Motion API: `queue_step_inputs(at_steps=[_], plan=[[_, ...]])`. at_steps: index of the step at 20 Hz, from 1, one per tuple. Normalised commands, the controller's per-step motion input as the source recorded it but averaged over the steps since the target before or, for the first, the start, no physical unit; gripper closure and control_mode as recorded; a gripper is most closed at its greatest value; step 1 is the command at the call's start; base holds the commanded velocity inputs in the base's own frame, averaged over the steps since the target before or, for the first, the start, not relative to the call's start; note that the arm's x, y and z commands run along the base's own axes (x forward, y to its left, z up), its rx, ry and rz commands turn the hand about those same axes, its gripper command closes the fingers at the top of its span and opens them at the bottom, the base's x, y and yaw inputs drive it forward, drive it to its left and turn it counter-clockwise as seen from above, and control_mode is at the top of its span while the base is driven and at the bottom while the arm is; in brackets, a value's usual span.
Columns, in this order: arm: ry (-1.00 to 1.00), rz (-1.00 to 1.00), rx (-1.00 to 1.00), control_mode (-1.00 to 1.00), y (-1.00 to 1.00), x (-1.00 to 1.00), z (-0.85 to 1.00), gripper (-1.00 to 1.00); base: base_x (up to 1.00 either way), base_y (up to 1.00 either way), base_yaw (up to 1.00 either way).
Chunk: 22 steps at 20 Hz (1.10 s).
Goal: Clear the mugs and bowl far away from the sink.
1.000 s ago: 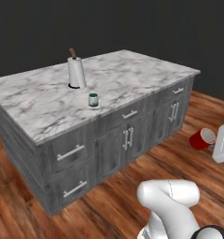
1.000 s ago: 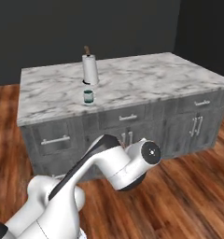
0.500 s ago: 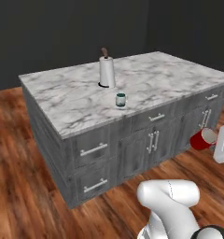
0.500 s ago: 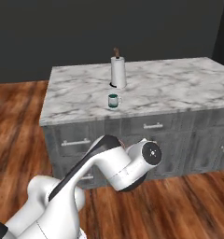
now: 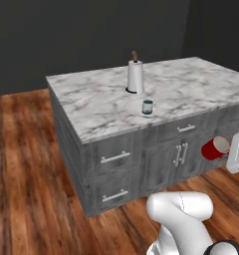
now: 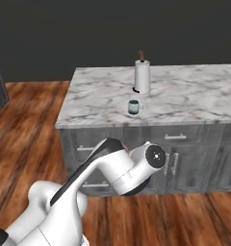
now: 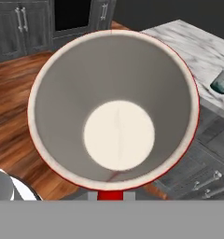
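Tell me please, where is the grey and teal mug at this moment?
The grey and teal mug stands on the marble island counter near its front edge, apart from the paper towel roll behind it.

A rendered kitchen: marble-topped island surface [image 5: 101, 102] with grey drawers [image 5: 115, 157], paper-towel roll [image 5: 135, 76], wooden floor [image 5: 27, 164].

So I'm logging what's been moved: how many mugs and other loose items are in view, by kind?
Mugs: 2, the red mug carried at the gripper, and the grey-teal mug on the marble island.
Paper towel rolls: 1, the paper towel roll upright on the island.
Total: 3.
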Motion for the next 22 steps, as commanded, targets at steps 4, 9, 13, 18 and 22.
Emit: queue_step_inputs(at_steps=[4, 9, 13, 18, 22], plan=[[0.00, 0.00, 0.00, 1.00, 0.00, 0.00, 0.00, 1.00, 0.08, -0.36, 0.19], [0.00, 0.00, 0.00, 1.00, 0.00, 0.00, 0.00, 1.00, 0.00, -0.44, 0.13], [0.00, 0.00, 0.00, 1.00, 0.00, 0.00, 0.00, 1.00, 0.00, -0.52, 0.12], [0.00, 0.00, 0.00, 1.00, 0.00, 0.00, 0.00, 1.00, 0.01, -0.48, 0.11], [0.00, 0.00, 0.00, 1.00, 0.00, 0.00, 0.00, 1.00, 0.07, -0.36, 0.10]])
